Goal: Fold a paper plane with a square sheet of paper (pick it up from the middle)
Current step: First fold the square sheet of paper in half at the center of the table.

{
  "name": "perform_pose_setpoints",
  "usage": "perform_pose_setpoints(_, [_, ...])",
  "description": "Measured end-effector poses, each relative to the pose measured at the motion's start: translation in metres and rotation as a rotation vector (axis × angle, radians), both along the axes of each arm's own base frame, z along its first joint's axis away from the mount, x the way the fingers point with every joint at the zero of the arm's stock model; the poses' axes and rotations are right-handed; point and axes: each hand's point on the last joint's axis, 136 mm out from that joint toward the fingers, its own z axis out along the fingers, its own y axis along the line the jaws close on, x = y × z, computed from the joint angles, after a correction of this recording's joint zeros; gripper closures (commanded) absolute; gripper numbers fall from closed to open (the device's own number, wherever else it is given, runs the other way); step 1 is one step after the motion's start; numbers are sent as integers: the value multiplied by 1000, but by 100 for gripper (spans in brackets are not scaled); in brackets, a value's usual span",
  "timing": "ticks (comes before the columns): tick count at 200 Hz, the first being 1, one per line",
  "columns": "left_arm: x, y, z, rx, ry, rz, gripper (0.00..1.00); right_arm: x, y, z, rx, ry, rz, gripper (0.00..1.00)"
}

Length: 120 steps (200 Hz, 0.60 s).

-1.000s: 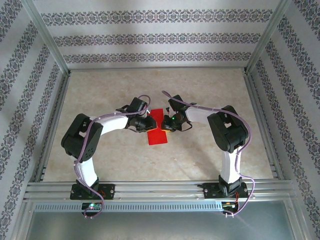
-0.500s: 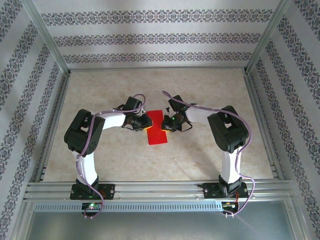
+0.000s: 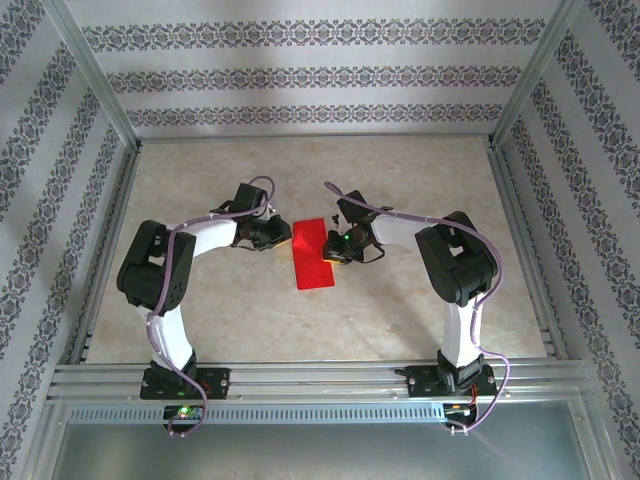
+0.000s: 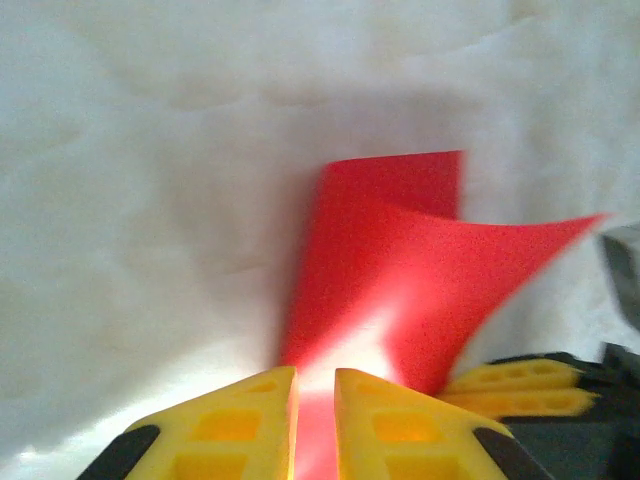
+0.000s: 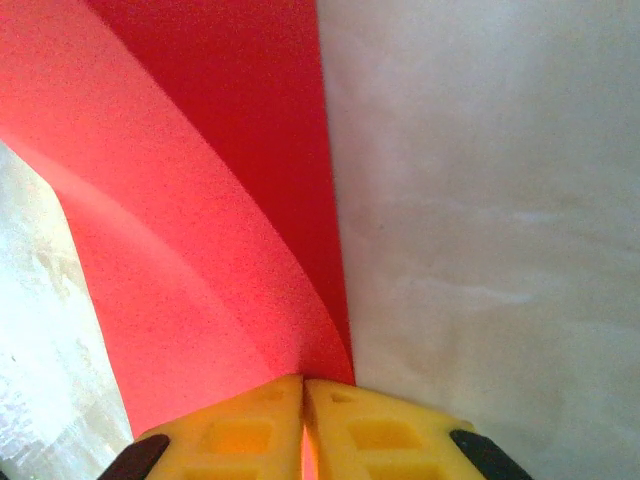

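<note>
The red paper (image 3: 310,262) lies mid-worktop (image 3: 400,320), its long axis running near to far with the far end leaning left and one flap curled up. The right fingers (image 5: 370,435), arm bent inward, clamp its right edge. The left fingers (image 4: 235,415) sit almost together at its left edge, grip unclear.

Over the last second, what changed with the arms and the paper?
The left gripper pulled back toward its own left, its elbow swinging outward, and uncovered more of the square sheet of paper. Its jaws stay almost together at the sheet's left edge. The right gripper held position, clamped on the right edge. The sheet barely shifted.
</note>
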Motion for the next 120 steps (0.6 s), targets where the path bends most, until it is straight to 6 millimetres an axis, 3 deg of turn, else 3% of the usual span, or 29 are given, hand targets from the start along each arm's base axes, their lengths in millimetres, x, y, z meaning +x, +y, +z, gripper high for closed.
perform_pose_setpoints(19, [3, -18, 18, -40, -67, -35, 83, 0, 0, 0, -1, 0, 0, 85])
perform_pose_setpoints(35, [1, -30, 20, -58, -82, -64, 83, 0, 0, 0, -1, 1, 0, 85])
perform_pose_setpoints(91, [-4, -36, -24, -30, 6, -76, 83, 0, 0, 0, -1, 1, 0, 85])
perform_pose_setpoints(120, [-1, -33, -29, -24, 14, -68, 83, 0, 0, -1, 0, 0, 0, 85])
